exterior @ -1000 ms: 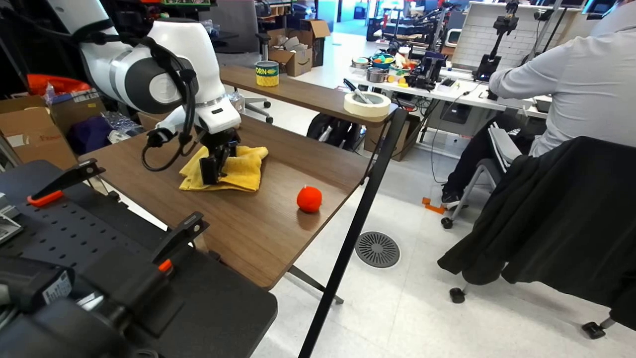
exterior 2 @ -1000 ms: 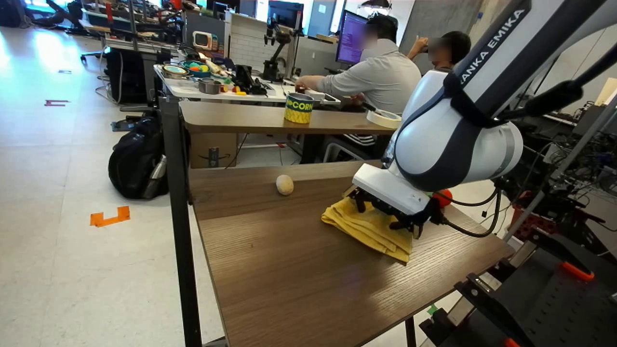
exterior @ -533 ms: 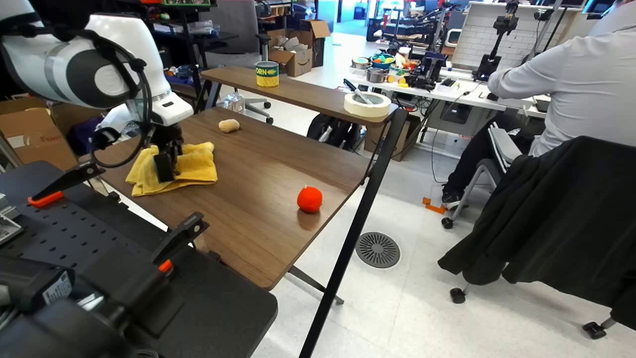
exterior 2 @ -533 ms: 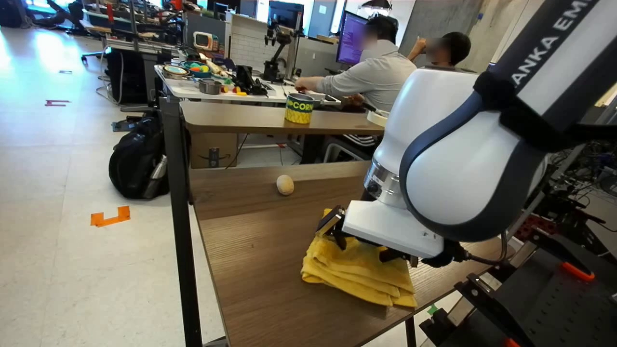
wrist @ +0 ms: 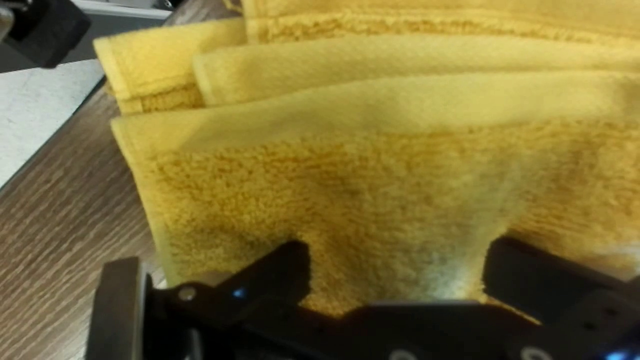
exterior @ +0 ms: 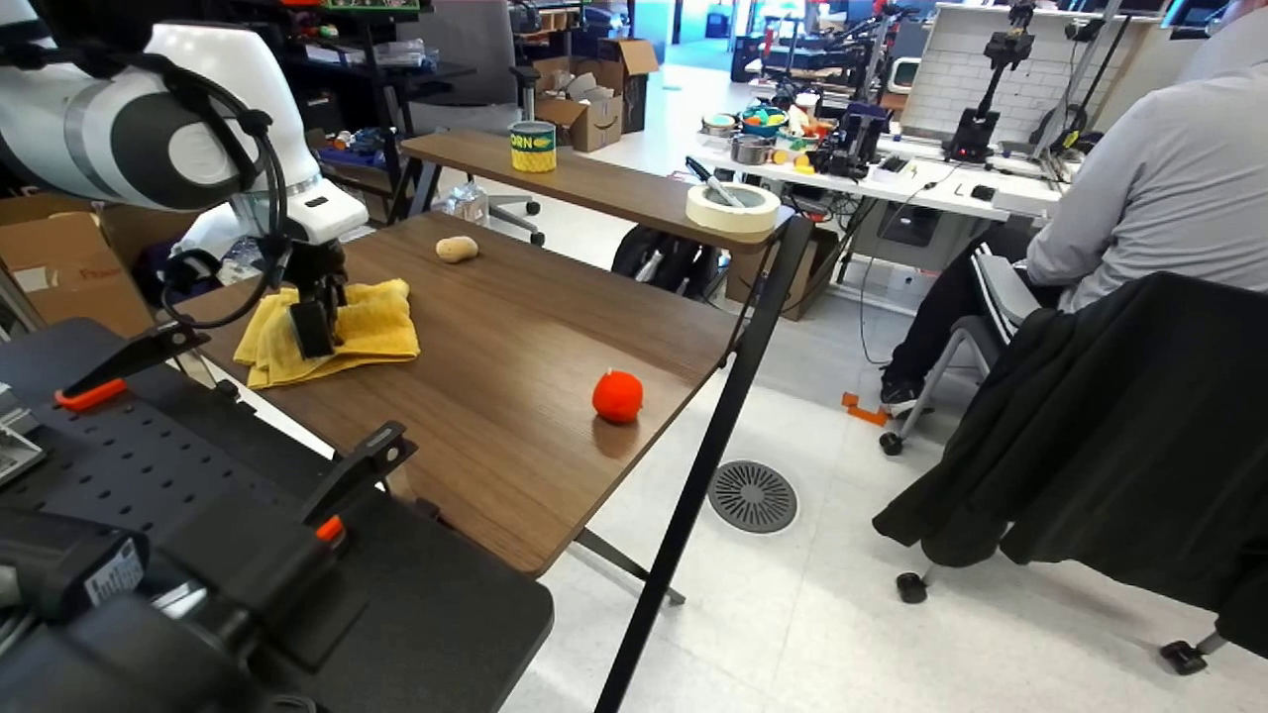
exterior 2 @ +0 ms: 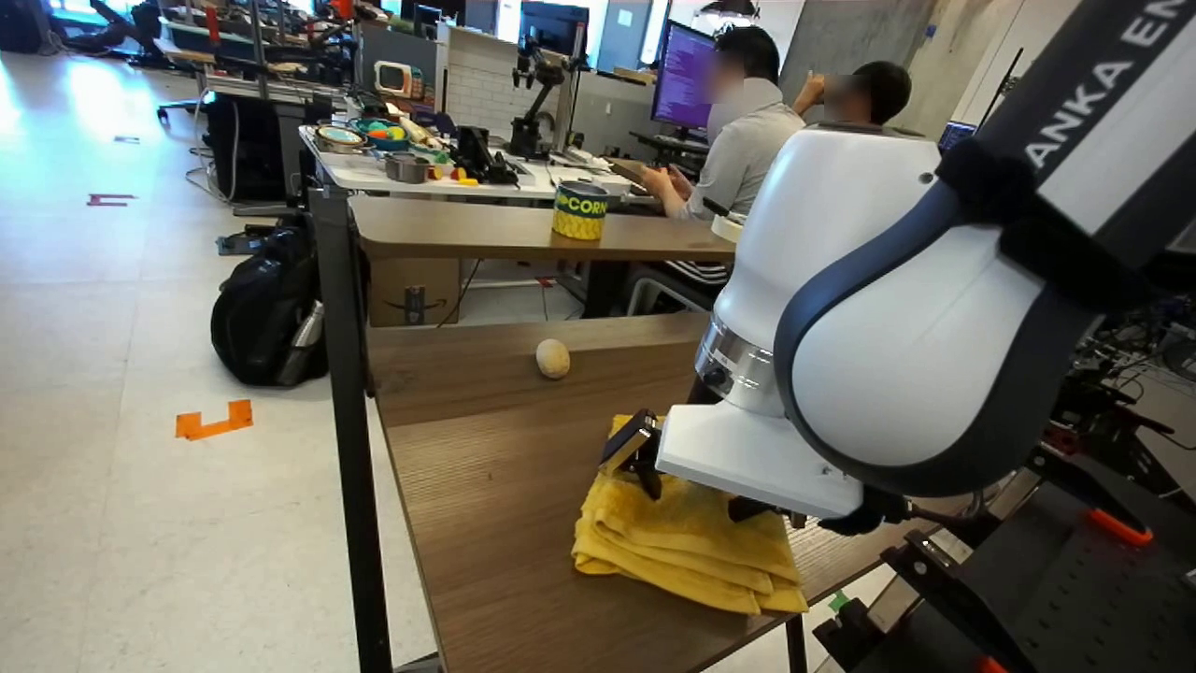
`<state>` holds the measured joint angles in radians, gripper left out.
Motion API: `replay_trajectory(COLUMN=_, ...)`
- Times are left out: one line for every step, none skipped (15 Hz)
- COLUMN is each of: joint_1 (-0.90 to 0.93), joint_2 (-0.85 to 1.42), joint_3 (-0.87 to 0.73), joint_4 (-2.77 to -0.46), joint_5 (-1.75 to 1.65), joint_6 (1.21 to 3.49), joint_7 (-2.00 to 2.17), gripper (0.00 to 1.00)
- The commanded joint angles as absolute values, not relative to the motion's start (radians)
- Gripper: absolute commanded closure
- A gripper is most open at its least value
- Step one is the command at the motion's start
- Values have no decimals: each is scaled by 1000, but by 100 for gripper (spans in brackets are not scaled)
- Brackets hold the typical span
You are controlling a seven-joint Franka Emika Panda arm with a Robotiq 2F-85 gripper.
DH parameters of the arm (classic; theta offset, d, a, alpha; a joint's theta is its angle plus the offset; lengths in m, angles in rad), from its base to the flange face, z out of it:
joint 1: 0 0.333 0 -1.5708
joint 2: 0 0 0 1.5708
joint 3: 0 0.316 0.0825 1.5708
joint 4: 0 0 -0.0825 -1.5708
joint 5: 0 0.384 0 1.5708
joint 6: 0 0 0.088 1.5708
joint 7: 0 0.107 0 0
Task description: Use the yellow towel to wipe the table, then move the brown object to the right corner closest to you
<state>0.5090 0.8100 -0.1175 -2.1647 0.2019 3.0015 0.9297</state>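
The yellow towel (exterior: 381, 322) lies folded in layers on the brown table (exterior: 515, 317), near its edge beside the black cart. My gripper (wrist: 397, 270) is pressed down on the towel from above, its fingers (wrist: 287, 270) spread wide; cloth shows between them and none is pinched. In an exterior view the same gripper (exterior 2: 699, 494) rests on the towel (exterior 2: 687, 551). The brown object (exterior 2: 552, 359), a small tan oval, sits apart from the towel toward the raised shelf; in both exterior views nothing touches it. A table corner (exterior: 533, 555) shows beside the cart; whether it is the named one I cannot tell.
A red ball (exterior: 617, 397) sits at the table's far end from the towel. The raised shelf (exterior: 614, 193) carries a corn can (exterior: 533, 149) and a tape roll (exterior: 733, 210) with a marker. Clamps (exterior: 362, 470) stand along the black cart (exterior: 426, 614).
Gripper and towel have slid together across the table, away from the red ball, slowing lately. The brown object has come into view from behind the arm; the ball is now hidden in an exterior view.
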Motion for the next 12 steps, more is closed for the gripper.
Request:
replay_trajectory(joint_1=494, joint_2=809, joint_3=-107, joint_4=-2166, joint_5=212, joint_6=3033, joint_7=920, gripper=0)
replay_trajectory(joint_1=471, joint_2=791, joint_3=-85, joint_4=-2176, joint_5=220, joint_6=3062, joint_7=909, gripper=0)
replay_trajectory(joint_1=464, joint_2=772, joint_3=-74, joint_4=-2186, joint_5=229, joint_6=3100, joint_7=908, gripper=0)
replay_trajectory(joint_1=458, joint_2=756, joint_3=-62, joint_4=-2195, joint_5=238, joint_6=3145, joint_7=906, gripper=0)
replay_trajectory(joint_1=444, joint_2=726, joint_3=-42, joint_4=-2211, joint_5=245, joint_6=3182, joint_7=894, gripper=0)
replay_trajectory(joint_1=429, joint_2=703, joint_3=-20, joint_4=-2221, joint_5=253, joint_6=3212, joint_7=884, gripper=0)
replay_trajectory(joint_1=410, joint_2=676, joint_3=7, joint_4=-2224, joint_5=263, joint_6=3219, joint_7=873, gripper=0)
replay_trajectory(joint_1=400, joint_2=662, joint_3=26, joint_4=-2222, joint_5=276, joint_6=3248, joint_7=873, gripper=0)
replay_trajectory(joint_1=404, joint_2=662, joint_3=32, joint_4=-2209, joint_5=303, joint_6=3299, joint_7=889, gripper=0)
replay_trajectory(joint_1=409, joint_2=669, joint_3=31, joint_4=-2183, joint_5=326, joint_6=3339, joint_7=899, gripper=0)
replay_trajectory(joint_1=452, joint_2=689, joint_3=-9, joint_4=-2144, joint_5=361, joint_6=3369, joint_7=911, gripper=0)
replay_trajectory(joint_1=473, joint_2=707, joint_3=-30, joint_4=-2112, joint_5=393, joint_6=3395, joint_7=910, gripper=0)
